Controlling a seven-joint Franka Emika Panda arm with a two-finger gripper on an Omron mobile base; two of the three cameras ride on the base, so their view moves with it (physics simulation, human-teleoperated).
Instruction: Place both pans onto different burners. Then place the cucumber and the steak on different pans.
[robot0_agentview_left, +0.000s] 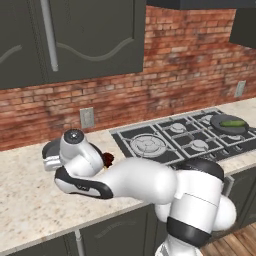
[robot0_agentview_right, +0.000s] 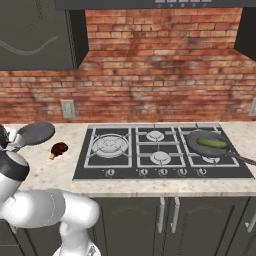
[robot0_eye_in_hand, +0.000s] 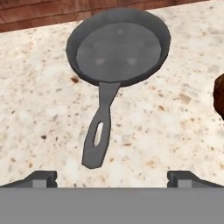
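One pan lies empty on the speckled counter left of the cooktop, its handle pointing toward my gripper. The gripper hangs open just above the handle's end, and its fingertips hold nothing. This pan shows in the right base view too, and my arm partly hides it in the left base view. The steak lies on the counter between that pan and the cooktop. The other pan sits on the far right burner with the cucumber inside it. The large burner nearest the steak is bare.
A brick wall with an outlet runs behind the counter. Dark cabinets hang overhead. The black cooktop has knobs along its front edge. My white arm reaches leftward low over the counter.
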